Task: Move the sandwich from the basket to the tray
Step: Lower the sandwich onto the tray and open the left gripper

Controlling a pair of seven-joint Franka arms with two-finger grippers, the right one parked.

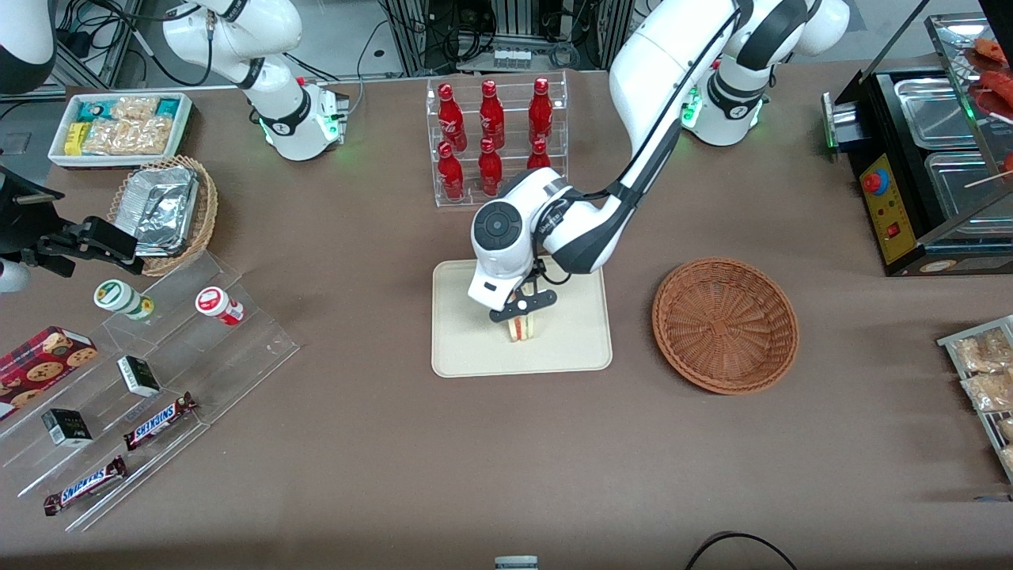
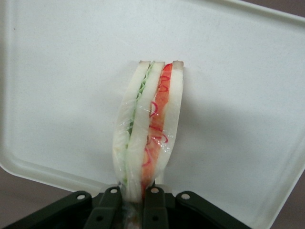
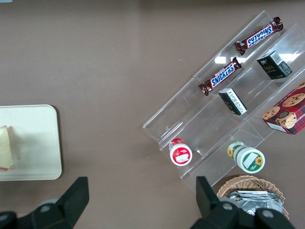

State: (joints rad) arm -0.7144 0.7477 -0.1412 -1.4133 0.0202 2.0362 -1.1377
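Observation:
The sandwich (image 1: pixel 521 327) is a wrapped wedge of white bread with red and green filling, standing on the cream tray (image 1: pixel 467 348). My left gripper (image 1: pixel 522 310) is over the tray, shut on the sandwich's upper edge. In the left wrist view the two dark fingers (image 2: pixel 109 206) pinch the sandwich (image 2: pixel 150 124) from both sides, with the tray (image 2: pixel 71 71) under it. The reddish-brown wicker basket (image 1: pixel 725 323) lies empty beside the tray, toward the working arm's end of the table. The right wrist view shows the tray (image 3: pixel 33 138) with the sandwich (image 3: pixel 6 149) at its edge.
A clear rack of red bottles (image 1: pixel 495 136) stands farther from the front camera than the tray. A clear stepped display (image 1: pixel 142 380) with snack bars, boxes and cups, a tan basket of foil containers (image 1: pixel 168 212) and a white snack bin (image 1: pixel 120 127) lie toward the parked arm's end.

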